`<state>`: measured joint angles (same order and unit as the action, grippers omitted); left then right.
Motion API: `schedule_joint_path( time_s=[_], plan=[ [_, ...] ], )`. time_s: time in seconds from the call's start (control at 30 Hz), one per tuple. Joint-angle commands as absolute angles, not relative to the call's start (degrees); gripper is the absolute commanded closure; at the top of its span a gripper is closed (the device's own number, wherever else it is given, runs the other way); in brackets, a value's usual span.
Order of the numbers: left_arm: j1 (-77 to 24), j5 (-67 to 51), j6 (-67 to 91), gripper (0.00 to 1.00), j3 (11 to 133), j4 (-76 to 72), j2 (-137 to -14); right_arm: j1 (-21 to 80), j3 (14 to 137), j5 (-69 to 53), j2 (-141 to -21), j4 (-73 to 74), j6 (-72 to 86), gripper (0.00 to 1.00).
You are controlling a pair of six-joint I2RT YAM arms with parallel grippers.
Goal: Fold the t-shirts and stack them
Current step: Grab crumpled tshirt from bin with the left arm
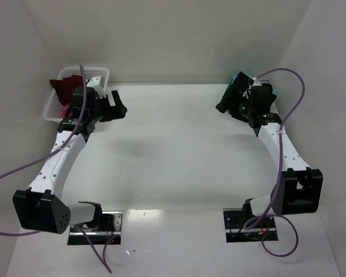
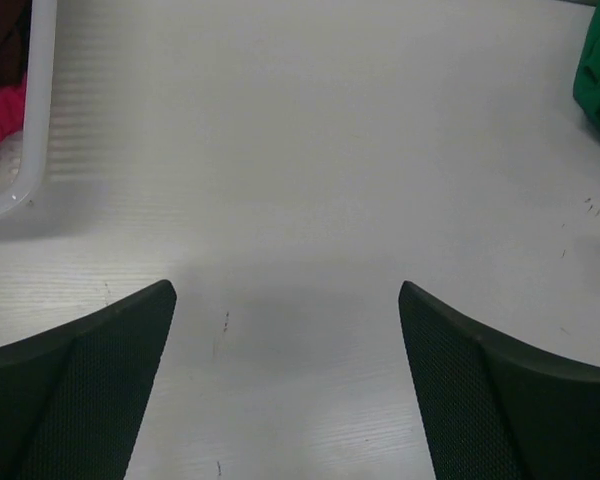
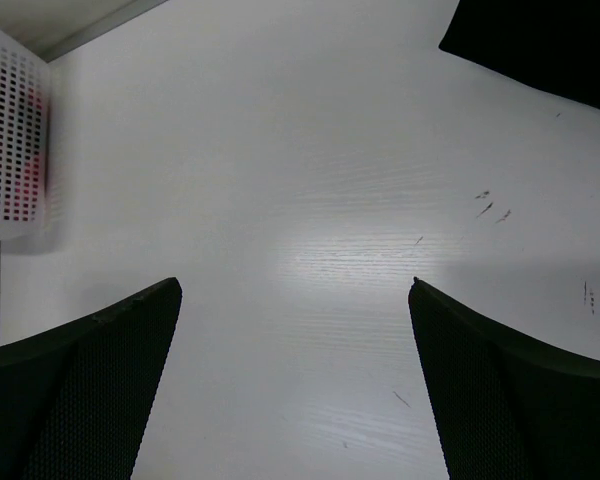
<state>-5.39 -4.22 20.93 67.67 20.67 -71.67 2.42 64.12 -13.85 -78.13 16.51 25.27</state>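
— Listing shirts first: which lie in the white lattice basket (image 1: 98, 71)?
— Item one, maroon t-shirt (image 1: 62, 88), spilling over its rim. Item two, pink t-shirt (image 2: 0, 115), inside, mostly hidden.
— And away from the basket?
— Item three, teal t-shirt (image 1: 240, 82); item four, black t-shirt (image 3: 550, 40). Both lie on the bench (image 1: 179, 156), well apart from the basket, at the opposite far corner.
— Grippers?
— Left gripper (image 2: 285, 300): just beside the basket, above bare bench, fingers (image 2: 80, 380) spread wide, holding nothing. Right gripper (image 3: 295, 295): well apart from the basket, near the teal and black shirts, fingers (image 3: 510, 390) likewise spread, empty.
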Motion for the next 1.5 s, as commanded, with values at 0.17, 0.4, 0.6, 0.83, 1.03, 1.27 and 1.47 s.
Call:
schedule_joint_path(
  time_s=[0.17, 0.4, 0.6, 0.83, 1.03, 1.27, 1.47],
  plan=[
    [-5.4, 3.8, 20.8, 0.00, 80.0, 26.3, -75.4, 2.3, 67.3, -15.3, -77.5, 12.4, 25.8, 0.00],
    [-1.9, 16.2, 27.2, 0.00, 94.0, 30.1, -87.7, 2.8, 66.6, -19.6, -76.4, 9.0, 26.8, 0.00],
    [3.6, 17.8, 26.5, 0.00, 107.4, 29.1, -102.8, 2.8, 67.1, -17.8, -73.9, 10.6, 24.9, 0.00],
    [6.8, 22.9, 26.0, 0.00, 112.8, 27.2, -113.6, 2.8, 66.6, -19.0, -74.4, 10.1, 24.9, 0.00],
    [12.6, 24.5, 31.3, 0.00, 116.6, 27.2, -119.9, 2.8, 69.1, -21.8, -77.3, 9.7, 25.7, 0.00],
    [17.6, 19.9, 34.0, 0.00, 117.2, 24.3, -126.4, 3.3, 69.1, -21.7, -78.3, 7.8, 27.0, 0.00],
    [18.4, 15.2, 33.2, 0.05, 117.9, 22.1, -131.0, 3.9, 71.3, -21.7, -83.0, 9.7, 26.5, 0.00]
  ],
)
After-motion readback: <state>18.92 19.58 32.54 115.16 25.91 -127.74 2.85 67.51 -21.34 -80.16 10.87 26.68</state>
